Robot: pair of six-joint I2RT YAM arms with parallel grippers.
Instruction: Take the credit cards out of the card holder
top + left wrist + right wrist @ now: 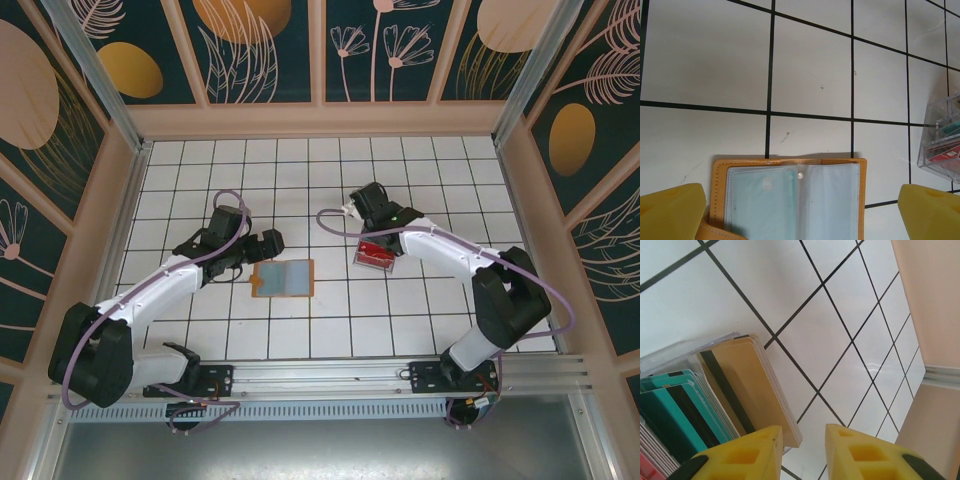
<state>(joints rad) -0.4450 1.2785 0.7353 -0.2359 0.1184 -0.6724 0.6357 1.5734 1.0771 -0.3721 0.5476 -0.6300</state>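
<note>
1. At the near edge, both arm bases sit bolted on a metal rail [330, 375], the left arm on the left and the right arm on the right.
2. A little farther in, the card holder [283, 278] lies open and flat on the white tiled bench [300, 180], left of the middle and between the two arms. Its orange-brown border frames blue-grey clear pockets, with a small snap [800, 175] at the fold. Whether any card sits in those pockets I cannot tell.
3. To the right of the holder and apart from it, a clear plastic tray [374, 256] stands on the bench, with red showing inside it from above. The right wrist view shows tan cards [747, 385] with a dark stripe and teal cards [670, 410] standing on edge in it.
4. The left end effector [266, 244] hangs by the holder's far left corner. In the left wrist view its yellow fingers [670, 210] stand wide apart, the open holder lies between them, and nothing is gripped.
5. Farther still, the right end effector [802, 432] hangs by the tray, with the tan cards just beside one finger. Its fingers are a little apart, with bare tile in the gap, and clamped on nothing.
6. Farthest off stands the back wall [320, 50], peach-framed with dark floral panels.
</note>
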